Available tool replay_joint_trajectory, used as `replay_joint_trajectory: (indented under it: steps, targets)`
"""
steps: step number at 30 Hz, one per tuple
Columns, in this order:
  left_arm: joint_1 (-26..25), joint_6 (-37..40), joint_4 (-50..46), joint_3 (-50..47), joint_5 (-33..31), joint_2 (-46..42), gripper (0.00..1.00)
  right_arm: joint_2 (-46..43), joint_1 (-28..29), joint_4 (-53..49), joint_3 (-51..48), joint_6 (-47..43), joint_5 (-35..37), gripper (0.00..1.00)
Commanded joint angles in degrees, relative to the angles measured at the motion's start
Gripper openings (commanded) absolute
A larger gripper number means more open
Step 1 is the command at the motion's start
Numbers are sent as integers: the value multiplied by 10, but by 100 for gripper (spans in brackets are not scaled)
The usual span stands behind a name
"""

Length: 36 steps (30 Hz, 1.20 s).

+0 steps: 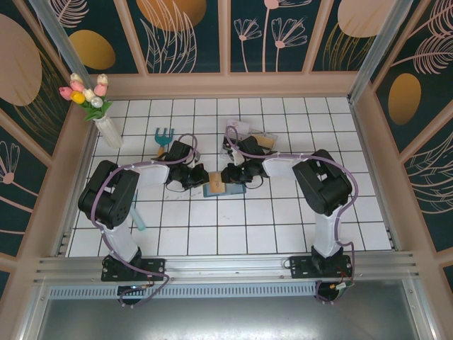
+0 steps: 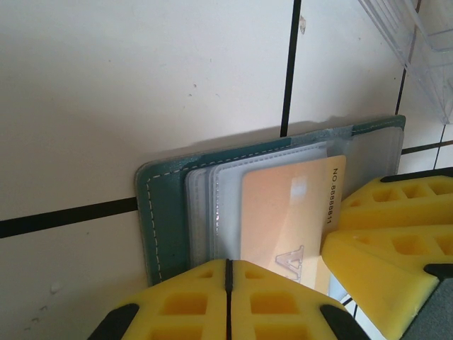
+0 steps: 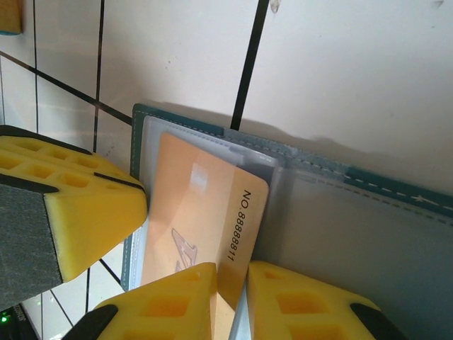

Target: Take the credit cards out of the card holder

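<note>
l arm & r arm bent inward, l gripper closed tight, r gripper jaws a slit apart

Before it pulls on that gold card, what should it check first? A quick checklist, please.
1. Card sits between the right end effector's fingers: ok.
2. Left end effector shut, over the wallet's edge: ok.
3. Left end effector pressing the wallet down: cannot tell.
4. Wallet lying open: ok.
5. Card out of the wallet: not ok, it lies over the clear sleeves.
6. More cards inside: cannot tell.
</note>
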Motion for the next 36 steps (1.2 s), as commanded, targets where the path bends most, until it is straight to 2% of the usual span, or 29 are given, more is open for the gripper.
replay_joint_trajectory:
  steps: [1,10,19,26,35,36]
  targets:
    - [-3,14,-26,-2,-22,22,8,19,0,2,9,2,-7,19]
    - [-3,12,-30,-9,-53,8,8,-1,-9,-37,5,-13,18,6]
    - [-3,15,-33,-6,-54,9,8,-32,-30,-74,-9,-42,26,5]
    - [-3,17,-36,4,-43,8,8,-53,-36,-60,-20,-40,12,0]
    - [-3,25,-47,41,-31,-5,10,-113,-41,-8,-68,-18,-37,0]
    - [-3,25,-47,41,-30,-5,10,-116,-56,-3,-73,-15,-44,0]
